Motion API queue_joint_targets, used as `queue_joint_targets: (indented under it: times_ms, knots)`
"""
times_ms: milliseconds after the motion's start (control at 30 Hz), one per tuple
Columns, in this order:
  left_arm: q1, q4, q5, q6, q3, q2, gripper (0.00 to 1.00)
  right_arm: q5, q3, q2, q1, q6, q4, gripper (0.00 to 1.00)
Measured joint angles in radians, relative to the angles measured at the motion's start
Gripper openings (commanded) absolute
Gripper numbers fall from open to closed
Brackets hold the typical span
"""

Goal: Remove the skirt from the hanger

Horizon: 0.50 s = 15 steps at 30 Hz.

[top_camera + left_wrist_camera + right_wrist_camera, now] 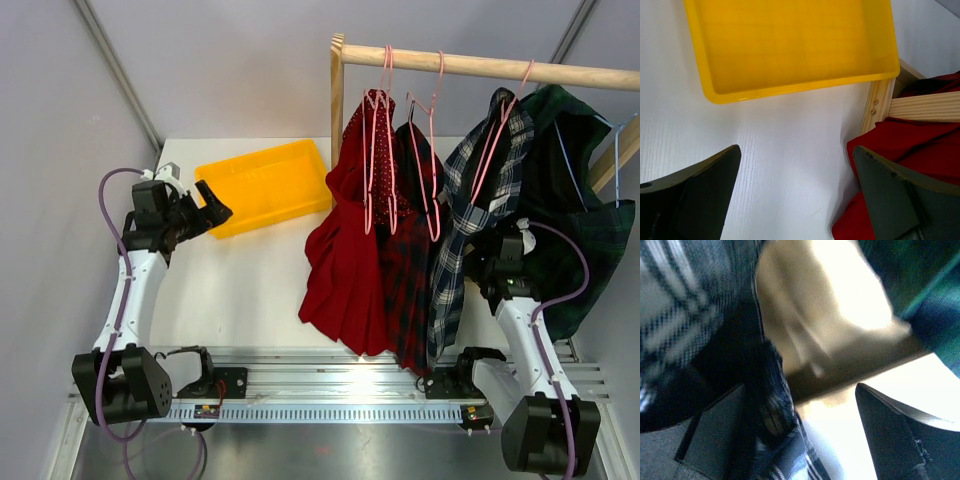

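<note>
Several skirts hang on hangers from a wooden rail (480,65): a red skirt (345,270), a dark red plaid skirt (405,290), a grey-and-navy plaid skirt (460,220) on a pink hanger (497,140), and a dark green plaid skirt (570,200). My right gripper (497,240) is open between the grey plaid and green skirts. In the right wrist view the gripper (795,390) has grey plaid fabric (780,440) lying against its left finger (715,440). My left gripper (215,212) is open and empty over the table, left of the red skirt (920,140).
A yellow tray (265,185) lies at the back left of the white table (250,290), also in the left wrist view (790,45). The rack's wooden post (337,100) stands beside it. Grey walls enclose both sides.
</note>
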Motion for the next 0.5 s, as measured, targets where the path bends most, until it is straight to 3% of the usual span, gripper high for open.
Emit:
queue_joint_targets:
  times_ms: [267, 500]
  knots:
    - [-0.014, -0.006, -0.007, 0.009, -0.019, -0.030, 0.99, -0.145, -0.149, -0.204, 0.001, 0.090, -0.050, 0.99]
    - [-0.020, -0.005, -0.008, 0.010, -0.019, -0.037, 0.99, -0.186, -0.102, -0.470, 0.005, 0.145, -0.258, 0.99]
